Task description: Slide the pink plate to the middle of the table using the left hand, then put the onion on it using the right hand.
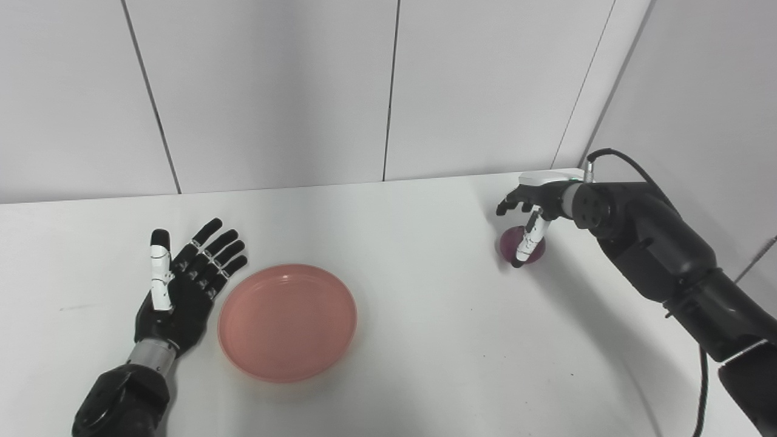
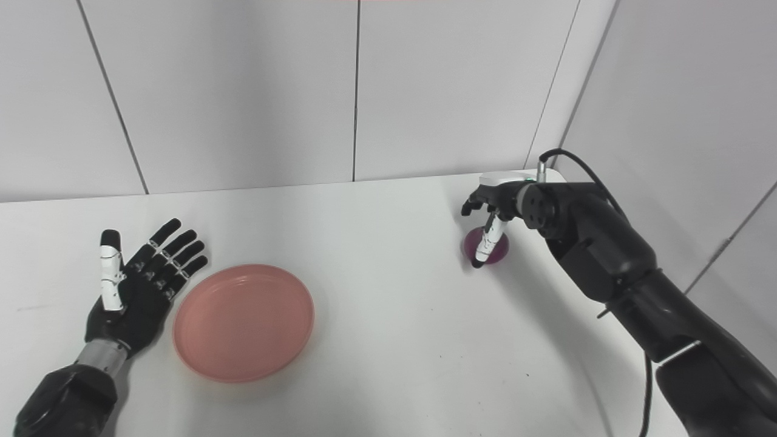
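white table (image 1: 425,340), grey panelled walls (image 1: 273,91)

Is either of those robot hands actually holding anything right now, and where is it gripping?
The left hand is open beside the pink plate, holding nothing. The right hand reaches over the purple onion; a real grip cannot be told.

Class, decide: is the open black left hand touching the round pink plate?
Apart. The right eye view shows a white strip of table between the left hand and the pink plate.

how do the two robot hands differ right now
The left robot hand is raised with fingers spread, beside the pink plate, holding nothing. The right robot hand is raised over the purple onion, fingers curled down around it. Both are black with a white thumb.
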`<act>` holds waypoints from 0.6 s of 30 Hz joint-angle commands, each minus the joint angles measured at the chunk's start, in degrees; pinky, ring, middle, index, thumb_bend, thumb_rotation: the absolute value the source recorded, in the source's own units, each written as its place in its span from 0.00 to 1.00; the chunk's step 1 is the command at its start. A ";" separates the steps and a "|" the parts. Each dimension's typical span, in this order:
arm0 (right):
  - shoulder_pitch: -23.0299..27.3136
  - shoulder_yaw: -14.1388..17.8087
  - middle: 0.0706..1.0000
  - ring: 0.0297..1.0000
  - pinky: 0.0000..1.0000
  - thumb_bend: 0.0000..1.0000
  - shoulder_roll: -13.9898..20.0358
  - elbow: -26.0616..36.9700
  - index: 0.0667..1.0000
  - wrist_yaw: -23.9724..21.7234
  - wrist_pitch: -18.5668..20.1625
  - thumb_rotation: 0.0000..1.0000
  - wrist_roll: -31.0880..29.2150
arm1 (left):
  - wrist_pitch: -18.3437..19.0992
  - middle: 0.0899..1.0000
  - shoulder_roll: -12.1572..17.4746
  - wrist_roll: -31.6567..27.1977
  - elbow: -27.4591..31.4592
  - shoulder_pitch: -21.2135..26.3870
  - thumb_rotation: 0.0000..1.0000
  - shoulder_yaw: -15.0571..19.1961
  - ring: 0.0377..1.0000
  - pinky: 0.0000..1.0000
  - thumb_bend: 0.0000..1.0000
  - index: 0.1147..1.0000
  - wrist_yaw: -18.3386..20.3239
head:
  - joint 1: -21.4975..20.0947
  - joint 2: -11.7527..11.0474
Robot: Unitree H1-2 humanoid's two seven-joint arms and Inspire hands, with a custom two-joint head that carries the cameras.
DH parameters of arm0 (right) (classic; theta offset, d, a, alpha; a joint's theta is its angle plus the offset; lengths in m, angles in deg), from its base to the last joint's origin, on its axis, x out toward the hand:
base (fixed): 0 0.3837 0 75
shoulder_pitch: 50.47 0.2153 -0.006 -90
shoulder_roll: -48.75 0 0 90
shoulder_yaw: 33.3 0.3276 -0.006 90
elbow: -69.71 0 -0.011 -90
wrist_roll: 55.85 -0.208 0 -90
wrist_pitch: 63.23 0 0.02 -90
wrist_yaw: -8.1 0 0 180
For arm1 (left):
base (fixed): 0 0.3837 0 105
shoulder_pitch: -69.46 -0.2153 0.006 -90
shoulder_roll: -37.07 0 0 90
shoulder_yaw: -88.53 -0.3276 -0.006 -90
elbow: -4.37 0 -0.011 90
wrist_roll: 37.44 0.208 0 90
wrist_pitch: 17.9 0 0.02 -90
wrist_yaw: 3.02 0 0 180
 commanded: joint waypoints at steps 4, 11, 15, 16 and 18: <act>2.84 0.61 0.91 0.86 0.70 1.00 1.12 0.02 0.86 0.14 -0.54 0.11 1.70 | 4.73 0.75 0.51 1.97 -3.97 -4.06 0.89 -0.16 0.81 0.83 0.75 0.78 -2.68 | 0.06 -0.05; 2.92 -0.02 0.93 0.87 0.69 1.00 1.02 -0.44 0.88 -0.70 -0.92 0.10 2.11 | 5.04 0.75 0.23 2.03 -3.69 -4.20 0.89 -0.20 0.81 0.82 0.74 0.78 -3.09 | 0.35 -0.08; 2.86 -0.46 0.94 0.87 0.67 1.00 0.92 -0.68 0.88 -0.78 -1.50 0.10 2.52 | 5.14 0.75 0.20 2.01 -3.29 -4.37 0.88 -0.27 0.81 0.82 0.74 0.78 -3.03 | 0.46 0.02; 2.76 -0.51 0.94 0.87 0.67 1.00 0.85 -0.85 0.87 -0.55 -1.82 0.10 2.48 | 5.16 0.75 0.23 1.99 -3.22 -4.42 0.89 -0.28 0.81 0.82 0.74 0.78 -3.00 | 0.50 0.04; 2.60 -0.60 0.94 0.86 0.66 1.00 0.65 -1.14 0.87 -0.34 -2.09 0.10 2.50 | 5.19 0.76 0.25 1.99 -3.17 -4.51 0.89 -0.26 0.81 0.82 0.74 0.78 -3.02 | 0.52 0.07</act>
